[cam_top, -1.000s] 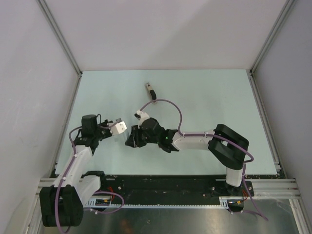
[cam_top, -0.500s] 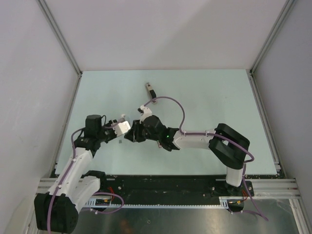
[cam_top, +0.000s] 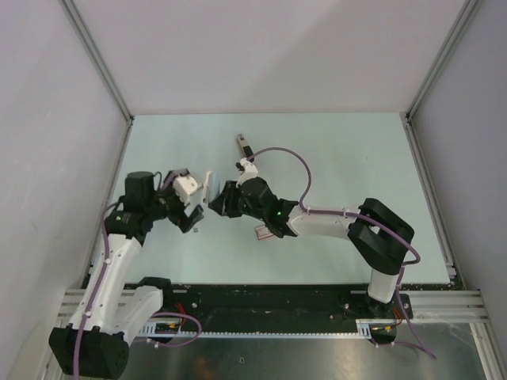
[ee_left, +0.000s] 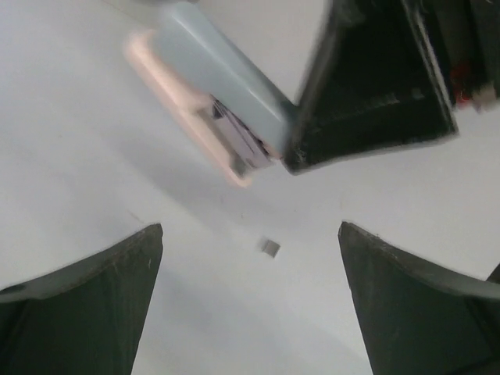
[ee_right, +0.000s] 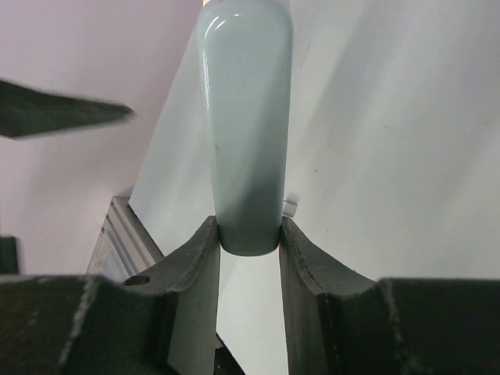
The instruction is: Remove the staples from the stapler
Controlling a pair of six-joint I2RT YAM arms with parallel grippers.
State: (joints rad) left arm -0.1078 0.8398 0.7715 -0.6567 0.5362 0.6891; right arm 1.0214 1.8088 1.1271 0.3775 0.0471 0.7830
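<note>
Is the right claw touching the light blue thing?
Touching. The right wrist view shows the right claw with both fingers pressed against the sides of the pale blue oblong at its near end.

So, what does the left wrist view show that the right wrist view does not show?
Only the left wrist view: the pink half of the pale blue oblong, with metal parts between the two halves; a small grey piece lying on the table near it; and the left claw, wide open and empty. Only the right wrist view: the right claw with both fingers pressed on the sides of the oblong's end. Both: the oblong, held by the right claw.
</note>
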